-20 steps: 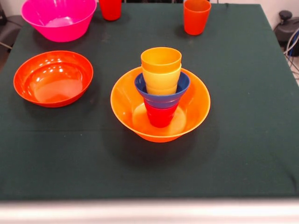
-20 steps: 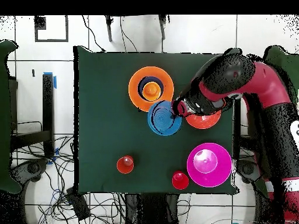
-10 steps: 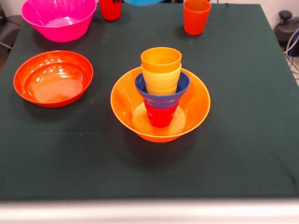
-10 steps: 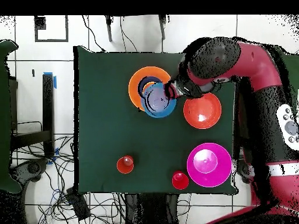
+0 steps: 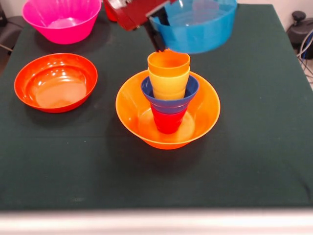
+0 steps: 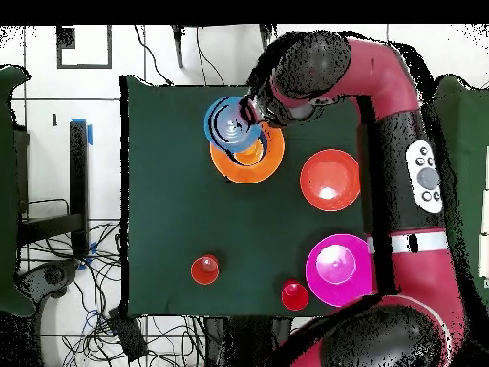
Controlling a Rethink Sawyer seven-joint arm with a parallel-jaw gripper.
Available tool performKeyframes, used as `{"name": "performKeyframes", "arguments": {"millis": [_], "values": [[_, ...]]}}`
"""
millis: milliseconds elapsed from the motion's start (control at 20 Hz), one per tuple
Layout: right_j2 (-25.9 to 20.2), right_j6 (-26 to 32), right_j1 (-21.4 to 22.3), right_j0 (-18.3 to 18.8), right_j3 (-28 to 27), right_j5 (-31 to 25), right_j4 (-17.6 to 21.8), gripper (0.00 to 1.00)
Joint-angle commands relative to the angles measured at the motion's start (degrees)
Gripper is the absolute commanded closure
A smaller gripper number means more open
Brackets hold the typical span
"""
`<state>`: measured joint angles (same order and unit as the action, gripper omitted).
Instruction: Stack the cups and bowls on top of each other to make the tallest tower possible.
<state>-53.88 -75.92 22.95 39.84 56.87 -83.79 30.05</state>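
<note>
The arm reaches in over the counter (image 5: 254, 161) with the light blue bowl (image 5: 195, 27) held up in the air, the hand (image 5: 156, 34) closed on the bowl's rim at the side nearest the tower. In the front view the bowl hangs above and a little to the right of the tower (image 5: 168, 103), its lower edge just over the top cup; from overhead the blue bowl (image 6: 229, 122) overlaps the far side of the tower's base without sitting centred on it.

The tower stands near the middle of the counter. Its base is the big yellow-orange bowl (image 5: 142, 122); inside that stands a red cup (image 5: 167, 122), on it the small dark blue bowl (image 5: 188, 93), and in that two nested cups, a yellow cup (image 5: 168, 84) with an orange-yellow cup (image 5: 168, 62) on top.

The wide orange-red bowl (image 5: 55, 82) sits alone toward one side edge, well apart from the tower. The big pink bowl (image 5: 61, 19) is in the back corner on that same side. Overhead, two loose cups show along the counter's robot-side edge: one red cup (image 6: 204, 269) and another red cup (image 6: 295, 295) just beside the pink bowl (image 6: 343, 269).
</note>
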Motion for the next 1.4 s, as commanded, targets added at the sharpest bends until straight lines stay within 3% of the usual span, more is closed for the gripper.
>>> {"name": "performKeyframes", "arguments": {"millis": [50,450,700,1000,1400], "values": [[4.8,7.1,-4.8,-3.1,-9.3,1.3,4.9,1.0],[5.9,10.0,-2.1,-2.8,-8.7,-3.8,4.7,1.0],[6.5,11.1,-1.6,-2.6,-7.7,-4.0,5.0,1.0],[8.1,12.1,-0.9,-3.7,-8.9,-5.9,7.2,1.0],[12.0,9.0,-1.1,-6.1,-9.3,-9.1,10.1,1.0]]}}
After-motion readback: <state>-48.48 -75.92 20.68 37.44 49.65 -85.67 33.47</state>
